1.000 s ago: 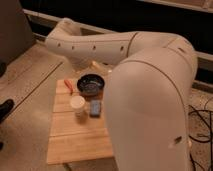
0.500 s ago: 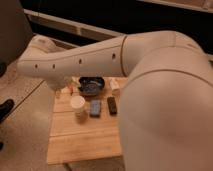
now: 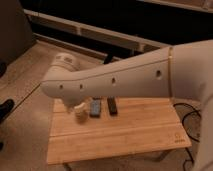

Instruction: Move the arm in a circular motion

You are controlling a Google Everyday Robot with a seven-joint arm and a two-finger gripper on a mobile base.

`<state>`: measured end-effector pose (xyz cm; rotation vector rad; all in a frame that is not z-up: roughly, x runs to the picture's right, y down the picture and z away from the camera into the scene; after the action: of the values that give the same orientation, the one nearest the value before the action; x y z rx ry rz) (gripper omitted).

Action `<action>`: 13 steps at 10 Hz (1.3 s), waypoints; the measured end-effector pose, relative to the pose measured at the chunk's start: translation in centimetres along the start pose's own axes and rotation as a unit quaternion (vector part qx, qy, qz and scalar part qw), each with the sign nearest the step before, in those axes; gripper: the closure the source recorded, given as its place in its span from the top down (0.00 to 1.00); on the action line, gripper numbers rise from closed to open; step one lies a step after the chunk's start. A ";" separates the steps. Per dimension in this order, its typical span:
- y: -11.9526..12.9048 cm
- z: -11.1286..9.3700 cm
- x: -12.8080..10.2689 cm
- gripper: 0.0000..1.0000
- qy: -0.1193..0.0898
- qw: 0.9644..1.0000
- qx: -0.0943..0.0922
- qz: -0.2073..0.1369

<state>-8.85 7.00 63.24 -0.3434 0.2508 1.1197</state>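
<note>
In the camera view, my arm [image 3: 125, 80] fills the middle of the scene. One long, off-white segment runs from the upper right, where it meets a much thicker rounded part at the frame's edge, down and leftward. It narrows to a bulbous joint [image 3: 65, 64] at the left. A row of small dark screw holes dots its side, and a thin seam rings it near the right end. The segment lies almost level, tilted slightly down to the left, and hangs over the back edge of the wooden table [image 3: 130, 135].

My gripper shows only partly here. It is hanging beneath that left joint, blurred, so I cannot tell whether it is clenched or released.

Under the arm, a pale cup [image 3: 80, 114] stands near the table's back left, its top tucked beneath the segment. Just beside it to the right lies a blue block [image 3: 95, 106], perhaps a sponge, though it is too blurred to tell. Next to that is a dark oblong thing [image 3: 112, 105]. Cables [image 3: 189, 117] trail on the floor at the right.

Half a second ago the arm reached higher, with its joint close to the left edge. It now sits lower and its tip is further right. The dark bowl seen at the back of the table then is now covered by the arm.
</note>
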 end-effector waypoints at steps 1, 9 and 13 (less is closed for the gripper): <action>-4.9 0.5 1.0 0.65 0.006 0.998 0.015 0.058; -23.8 1.9 -10.1 0.65 0.025 0.953 0.065 0.294; -21.3 2.6 -19.2 0.65 0.014 0.963 0.058 0.262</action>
<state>2.60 -16.32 75.65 -0.1894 0.4469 1.6150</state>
